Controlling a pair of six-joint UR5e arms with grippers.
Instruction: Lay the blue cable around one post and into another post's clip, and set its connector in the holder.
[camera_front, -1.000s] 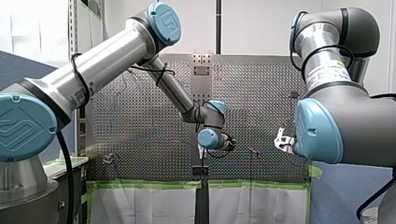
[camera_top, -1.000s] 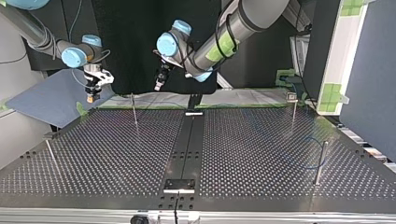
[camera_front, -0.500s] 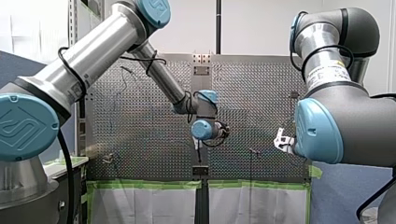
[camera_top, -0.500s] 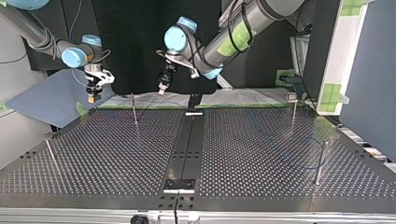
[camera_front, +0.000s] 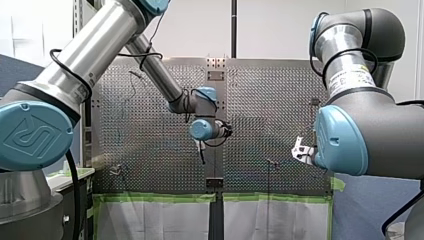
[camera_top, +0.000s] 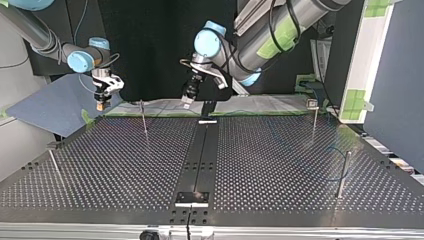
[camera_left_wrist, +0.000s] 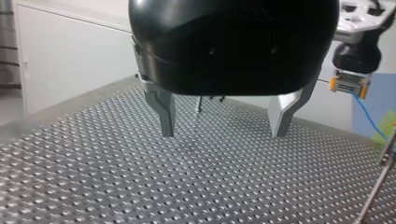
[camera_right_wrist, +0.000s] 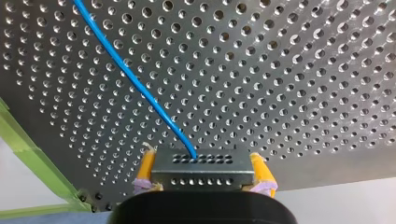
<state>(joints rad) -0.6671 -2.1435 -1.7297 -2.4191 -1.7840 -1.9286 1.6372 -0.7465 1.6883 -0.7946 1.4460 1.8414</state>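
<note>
Right claw (camera_right_wrist: 203, 164) clamps connector (camera_right_wrist: 201, 176), cable (camera_right_wrist: 135, 84) running ahead; left claw (camera_left_wrist: 223, 129) gapes empty; next, likely loop a post (camera_top: 342, 175).

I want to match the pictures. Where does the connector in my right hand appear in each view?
Front view: too small to tell; my right hand shows at the right.
Top view: in that hand, at the left.
Left wrist view: the connector sits between yellow pads, off to the right of my left hand.
Right wrist view: the connector sits between that hand's own fingers.
Shared landmark: the perforated table.
</note>
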